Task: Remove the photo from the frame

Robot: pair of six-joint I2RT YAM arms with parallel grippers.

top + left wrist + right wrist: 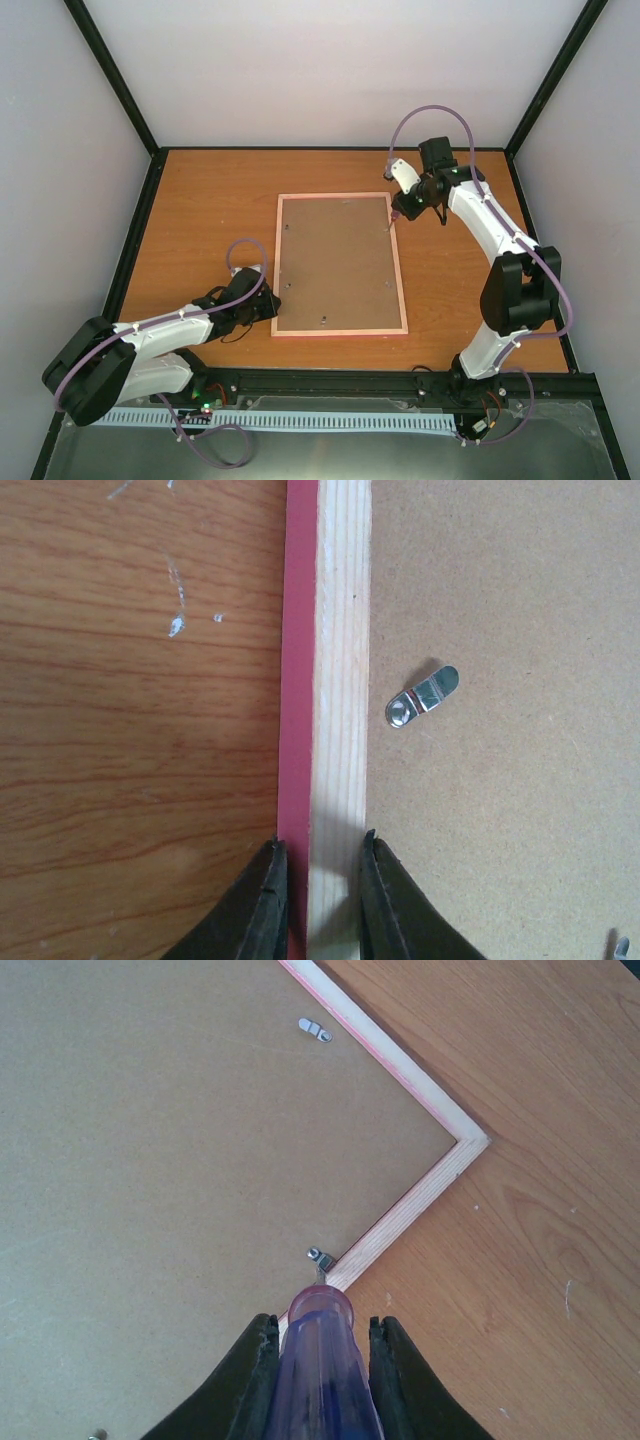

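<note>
The left gripper (322, 905) has its fingers (262, 910) narrowed to a slim gap and pinched across the side rail of the frame (340, 630). One pad sits on the pink outer edge and the other on the inner side, beside the backing board (500, 830). This looks like a steadying hold, meant to keep the frame from sliding while the other arm works on the fasteners. At 1 o'clock from these fingers a small metal turn clip (422, 696) lies wholly on the board, pointing away from the rail, so I judge it already swung free.

The right gripper (322, 1332) is clamped on a translucent purplish handle that I take for a screwdriver (320, 1370). It points toward 12 o'clock, and its tip is at, or just short of, another clip (319, 1257) close beside the rail. That suits levering or turning the clip off the wood. A third clip (314, 1029) lies farther out, near the next rail.

Seen from above, the frame lies face down in the middle of the table (200, 200) with its brown back up. The left gripper is at about 8 o'clock on it and the right at about 1 o'clock, near the far corner. The photo is nowhere in sight. It is presumably under the board, so the task seems to be at the clip-releasing stage.
</note>
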